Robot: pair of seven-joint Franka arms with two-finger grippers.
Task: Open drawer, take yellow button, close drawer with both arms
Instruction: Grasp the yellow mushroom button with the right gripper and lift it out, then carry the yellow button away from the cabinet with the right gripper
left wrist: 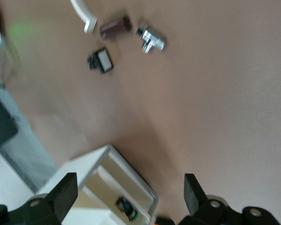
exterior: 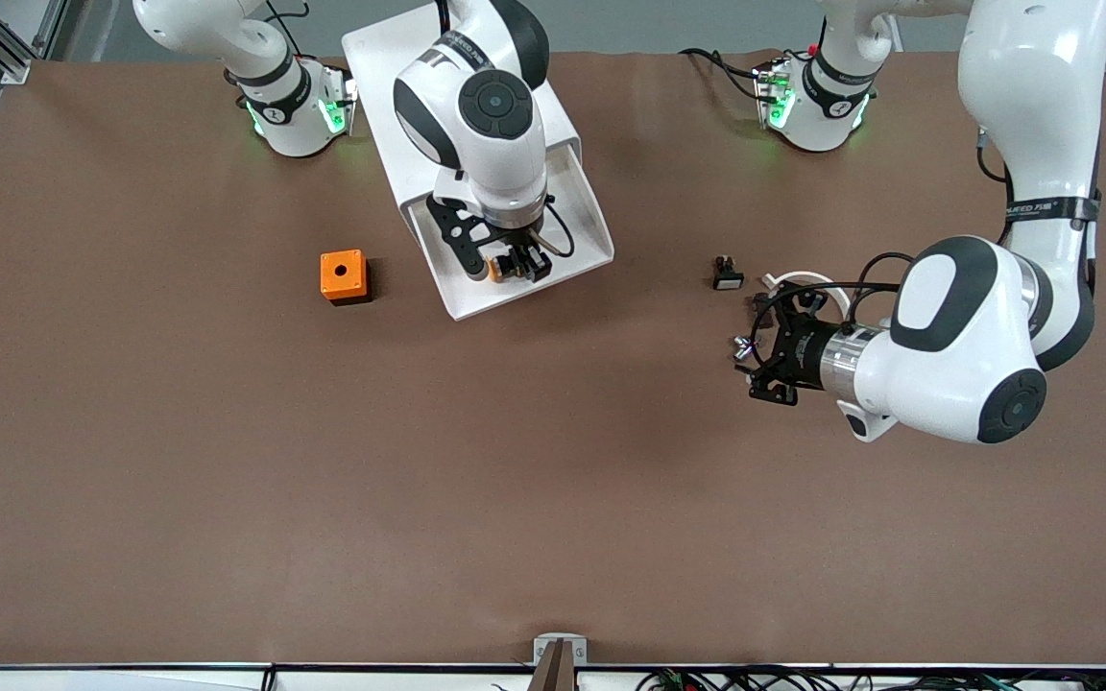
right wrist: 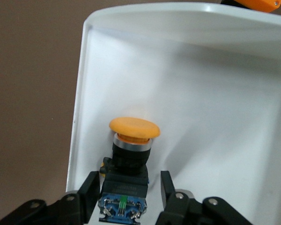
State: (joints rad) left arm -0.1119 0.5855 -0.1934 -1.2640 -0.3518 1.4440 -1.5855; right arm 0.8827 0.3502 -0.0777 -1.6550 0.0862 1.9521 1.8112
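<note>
The drawer (exterior: 584,217) is slid out of the top of the white cabinet (exterior: 390,86). The button (exterior: 493,272), with an orange cap on a black and blue body, lies in the drawer near its front rim. My right gripper (exterior: 512,268) is down in the drawer. In the right wrist view the fingers of my right gripper (right wrist: 128,182) are open on either side of the button's body (right wrist: 125,176), one finger against it and the other with a gap. The drawer's white floor (right wrist: 210,93) lies all around it. My left gripper (exterior: 755,353) is open and empty over the table toward the left arm's end (left wrist: 129,192).
An orange box with a hole (exterior: 343,275) stands beside the cabinet toward the right arm's end. A black-and-white part (exterior: 728,274), a white arc (exterior: 807,279) and a chrome part (exterior: 740,347) lie near my left gripper. A lower tray (left wrist: 131,208) holds a blue-green part.
</note>
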